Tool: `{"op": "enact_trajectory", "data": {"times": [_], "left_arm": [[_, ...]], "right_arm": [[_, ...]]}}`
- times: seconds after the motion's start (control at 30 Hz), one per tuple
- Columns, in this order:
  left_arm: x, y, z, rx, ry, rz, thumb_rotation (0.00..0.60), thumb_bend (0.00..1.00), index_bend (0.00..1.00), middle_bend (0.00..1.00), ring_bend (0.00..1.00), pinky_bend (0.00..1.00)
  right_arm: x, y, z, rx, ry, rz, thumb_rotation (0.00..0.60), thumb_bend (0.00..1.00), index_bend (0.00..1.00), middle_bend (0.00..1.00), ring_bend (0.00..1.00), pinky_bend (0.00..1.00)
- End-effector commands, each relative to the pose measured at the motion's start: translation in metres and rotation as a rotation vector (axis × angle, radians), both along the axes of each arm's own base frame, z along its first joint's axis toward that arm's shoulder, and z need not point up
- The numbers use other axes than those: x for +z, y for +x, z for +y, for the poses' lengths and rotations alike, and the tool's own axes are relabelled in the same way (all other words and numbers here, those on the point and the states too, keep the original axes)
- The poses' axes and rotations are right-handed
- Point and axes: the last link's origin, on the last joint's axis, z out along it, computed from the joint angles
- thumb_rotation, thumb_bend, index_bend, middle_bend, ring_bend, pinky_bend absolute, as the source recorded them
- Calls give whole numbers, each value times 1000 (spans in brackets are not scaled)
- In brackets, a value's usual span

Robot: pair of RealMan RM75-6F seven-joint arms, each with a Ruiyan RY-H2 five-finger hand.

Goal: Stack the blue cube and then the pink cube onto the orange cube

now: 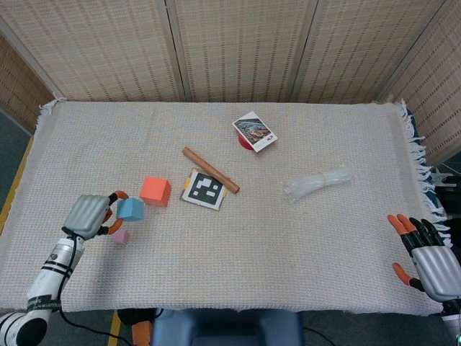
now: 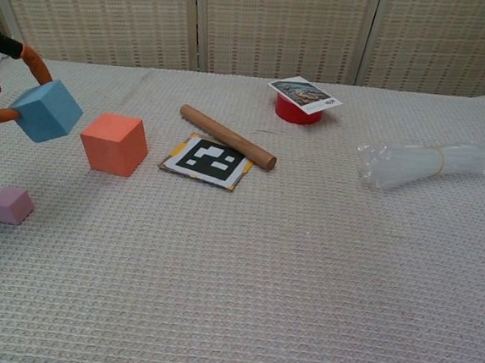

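My left hand point(image 1: 88, 216) holds the blue cube point(image 1: 131, 209) off the cloth, pinched between its orange-tipped fingers point(image 2: 28, 54); in the chest view the blue cube point(image 2: 48, 111) hangs tilted just left of the orange cube point(image 2: 114, 142). The orange cube point(image 1: 155, 191) rests on the cloth beside the marker card. Below the held cube, the small pink cube point(image 1: 120, 236) lies alone on the cloth, and it shows as the pink cube point(image 2: 11, 205) at the chest view's left. My right hand point(image 1: 428, 258) hovers at the table's front right corner, fingers spread, holding nothing.
A wooden rod point(image 1: 209, 170) lies across a black-and-white marker card point(image 1: 202, 189) right of the orange cube. Farther back sits a red cup under a picture card point(image 1: 254, 132). A clear plastic bundle point(image 1: 317, 182) lies to the right. Woven screens stand behind the table.
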Motion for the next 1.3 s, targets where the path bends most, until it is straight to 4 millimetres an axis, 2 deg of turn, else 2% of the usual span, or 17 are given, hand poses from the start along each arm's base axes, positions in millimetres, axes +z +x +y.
{"op": "enact_trajectory", "data": {"times": [0.03, 0.13, 0.2, 0.57, 0.87, 1.3], "left_arm": [[-3, 9, 7, -18, 0, 4, 600, 369, 559, 1000, 1000, 1000], [-19, 32, 28, -64, -8, 20, 600, 369, 561, 1000, 1000, 1000], [-28, 39, 39, -71, 0, 48, 600, 370, 563, 1000, 1000, 1000], [-51, 45, 67, -111, 54, 201, 600, 369, 558, 1000, 1000, 1000], [-55, 41, 77, -124, 61, 263, 600, 370, 560, 1000, 1000, 1000], [-57, 36, 77, -165, 42, 313, 600, 368, 561, 1000, 1000, 1000]], "right_arm": [[0, 0, 0, -2, -1, 1, 600, 244, 0, 0, 0, 0], [-1, -2, -1, -13, 5, 9, 600, 243, 0, 0, 0, 0], [-1, -3, -2, -18, 5, 11, 600, 244, 0, 0, 0, 0], [4, -7, -3, -43, -12, 14, 600, 244, 0, 0, 0, 0], [4, -9, -5, -53, -12, 19, 600, 244, 0, 0, 0, 0], [5, -8, -4, -58, -15, 16, 600, 244, 0, 0, 0, 0]]}}
